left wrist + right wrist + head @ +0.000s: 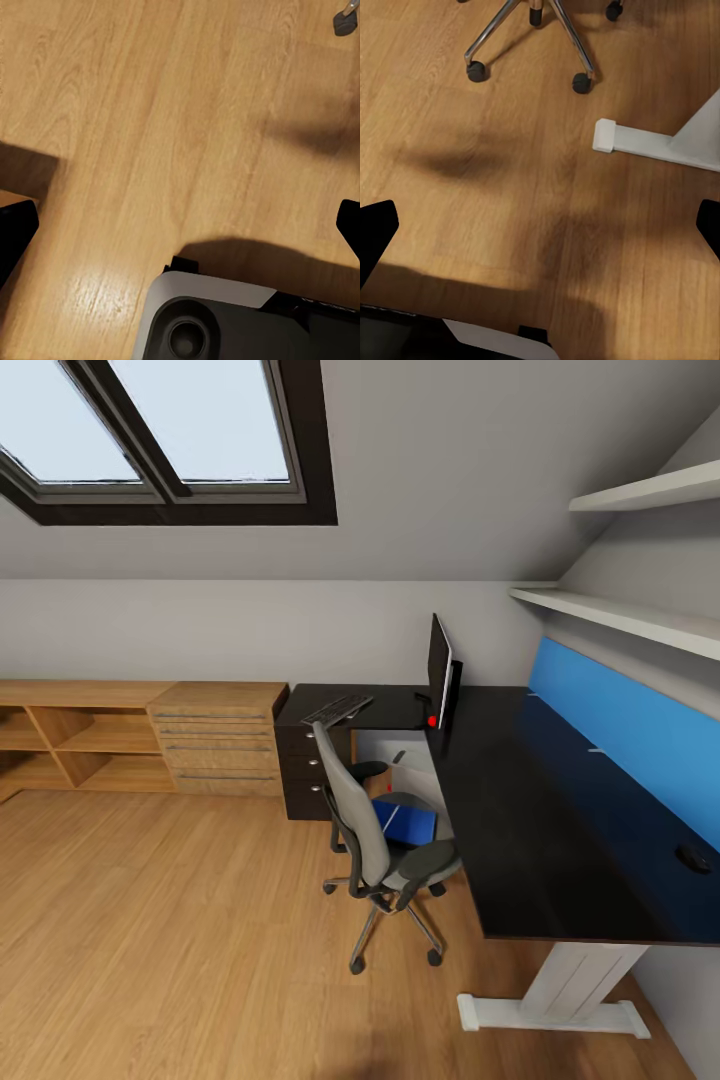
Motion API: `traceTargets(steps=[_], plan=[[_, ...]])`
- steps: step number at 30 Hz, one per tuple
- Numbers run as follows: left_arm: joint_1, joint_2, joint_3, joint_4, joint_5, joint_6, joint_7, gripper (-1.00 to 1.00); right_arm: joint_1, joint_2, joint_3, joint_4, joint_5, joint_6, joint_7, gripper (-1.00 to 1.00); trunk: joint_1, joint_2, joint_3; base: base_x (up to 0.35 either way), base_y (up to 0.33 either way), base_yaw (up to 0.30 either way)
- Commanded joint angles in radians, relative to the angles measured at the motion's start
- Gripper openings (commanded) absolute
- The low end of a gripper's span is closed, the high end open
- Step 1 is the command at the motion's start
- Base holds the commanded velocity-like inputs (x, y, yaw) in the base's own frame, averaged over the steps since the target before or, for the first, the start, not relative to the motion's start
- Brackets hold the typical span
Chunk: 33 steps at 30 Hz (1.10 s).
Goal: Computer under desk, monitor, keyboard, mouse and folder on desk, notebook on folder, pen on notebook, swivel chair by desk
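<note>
The surface [540,830] runs along the right wall, from near to the far corner. The monitor [440,665] stands on it at the far end, with the keyboard [336,709] to its left, also on the surface. The mouse [693,856] lies on the near right part, well apart from both. The swivel chair [385,840] stands on the floor [180,940] just left of the surface, with the folder [406,823] on its seat. Drawers [215,740] and open shelving [70,740] line the far wall to the left. Two wall shelves [620,615] hang above the surface on the right.
</note>
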State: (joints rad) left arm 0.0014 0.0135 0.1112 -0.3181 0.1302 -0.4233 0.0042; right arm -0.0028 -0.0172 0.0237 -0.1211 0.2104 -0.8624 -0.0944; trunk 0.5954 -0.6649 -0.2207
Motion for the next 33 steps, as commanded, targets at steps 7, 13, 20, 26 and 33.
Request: traceTargets(steps=[7, 13, 20, 26, 33], plan=[[0.0, 0.0, -0.004, -0.001, 0.009, -0.002, 0.0, 1.0, 0.0, -0.001, 0.002, 0.0, 0.009, -0.001, -0.01, 1.0, 0.0, -0.001, -0.001, 0.0, 0.0, 0.0], [0.0, 0.0, -0.004, -0.001, 0.009, -0.002, 0.0, 1.0, 0.0, -0.001, 0.002, 0.0, 0.009, -0.001, -0.01, 1.0, 0.0, -0.001, -0.001, 0.0, 0.0, 0.0], [0.0, 0.001, -0.003, -0.001, 0.009, -0.002, 0.0, 1.0, 0.0, -0.001, 0.002, 0.0, 0.009, -0.001, -0.01, 1.0, 0.0, -0.001, -0.001, 0.0, 0.0, 0.0], [0.0, 0.002, -0.001, -0.001, 0.011, -0.002, 0.001, 1.0, 0.0, -0.001, 0.003, 0.0, 0.01, -0.001, -0.01, 1.0, 0.0, -0.001, -0.001, 0.0, 0.0, -0.016], [0.0, 0.001, -0.001, -0.001, 0.009, -0.002, 0.002, 1.0, 0.0, -0.001, 0.003, 0.0, 0.009, 0.0, -0.009, 1.0, 0.0, -0.001, -0.001, 0.0, 0.0, -0.057]])
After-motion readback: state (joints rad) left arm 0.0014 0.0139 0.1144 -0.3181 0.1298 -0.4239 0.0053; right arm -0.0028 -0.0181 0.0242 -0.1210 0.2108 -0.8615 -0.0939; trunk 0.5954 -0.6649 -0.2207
